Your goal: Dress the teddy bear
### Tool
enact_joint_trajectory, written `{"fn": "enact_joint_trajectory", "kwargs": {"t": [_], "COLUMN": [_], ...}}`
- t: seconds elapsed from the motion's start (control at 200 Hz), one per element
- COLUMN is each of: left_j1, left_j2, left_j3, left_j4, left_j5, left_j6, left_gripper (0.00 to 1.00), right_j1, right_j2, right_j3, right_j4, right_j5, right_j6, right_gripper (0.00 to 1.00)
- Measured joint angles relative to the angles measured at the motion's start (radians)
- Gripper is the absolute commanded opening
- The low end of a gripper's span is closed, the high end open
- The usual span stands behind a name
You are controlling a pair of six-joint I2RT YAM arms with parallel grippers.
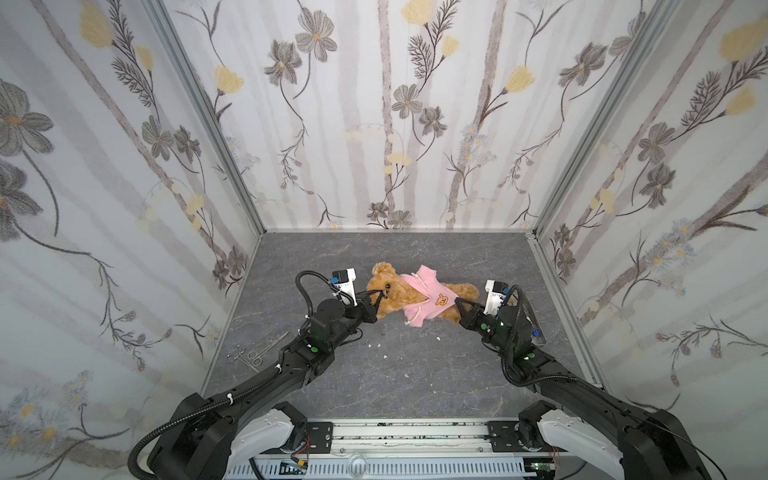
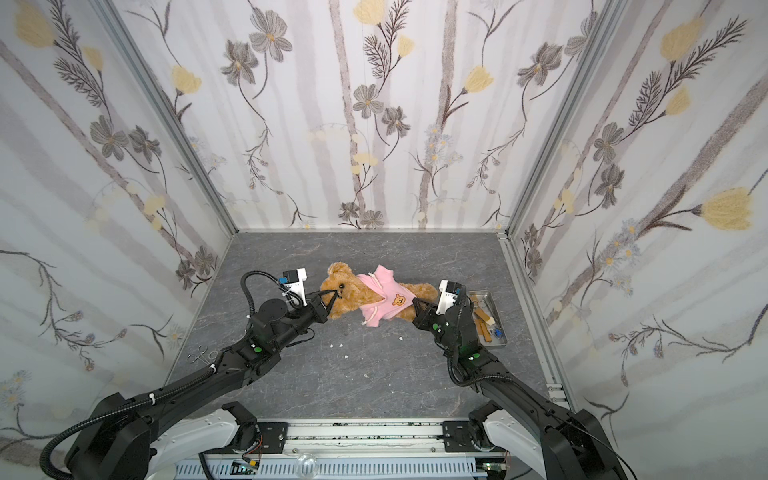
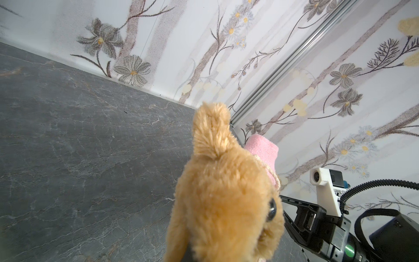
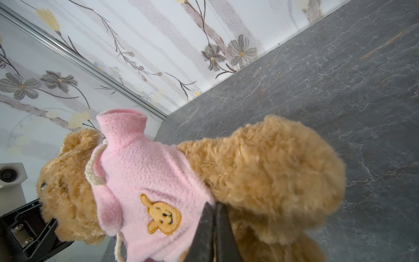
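left jaws grip teddy bear [image 1: 384, 277], tips lost in fur; right jaws pinch pink hoodie [image 1: 424, 291] hem.

Both top views look steeply down from the near edge over the whole table [image 1: 415, 374]. Left wrist camera [image 4: 9, 175] and right wrist camera [image 3: 316, 178] sit close, facing each other across the teddy bear [image 3: 226, 204].

A robot test booth in a lab: flower-printed wall panels [image 1: 353, 104] in aluminium posts [image 1: 203, 110] enclose a grey stone-pattern surface [image 1: 395, 374], and left arm [image 1: 291, 365] and right arm [image 1: 552, 376] stand on a metal rail [image 1: 409, 432].
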Motion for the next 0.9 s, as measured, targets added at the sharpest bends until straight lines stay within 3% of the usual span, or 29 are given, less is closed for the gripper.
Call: {"fn": "enact_joint_trajectory", "kwargs": {"t": [0.03,0.105,0.185,0.32,0.53,0.744,0.899], "left_j1": [0.002,0.008,0.014,0.038,0.069,0.078,0.078], "left_j2": [0.006,0.026,0.033,0.028,0.038,0.065,0.073], "left_j3": [0.003,0.018,0.026,0.036,0.170,0.208,0.213], "left_j4": [0.000,0.001,0.008,0.011,-0.167,-0.266,-0.268], "left_j5": [0.006,0.018,0.014,-0.003,0.031,0.132,0.198], "left_j6": [-0.003,-0.015,-0.049,-0.158,-0.384,-0.647,-0.822], "left_gripper": [0.00,0.00,0.00,0.00,0.00,0.00,0.00], "right_j1": [-0.002,-0.005,-0.008,-0.008,0.047,0.134,0.193], "right_j2": [0.013,0.059,0.105,0.065,-0.021,0.055,0.120], "right_j3": [0.001,0.030,0.106,0.141,0.081,0.008,-0.046], "right_j4": [0.014,0.030,-0.002,-0.047,-0.065,0.019,0.175], "right_j5": [-0.011,-0.055,-0.095,-0.151,-0.195,-0.195,-0.109], "right_j6": [-0.005,-0.045,-0.108,-0.225,-0.351,-0.369,-0.401], "right_gripper": [0.01,0.19,0.31,0.48,0.47,0.43,0.36]}}
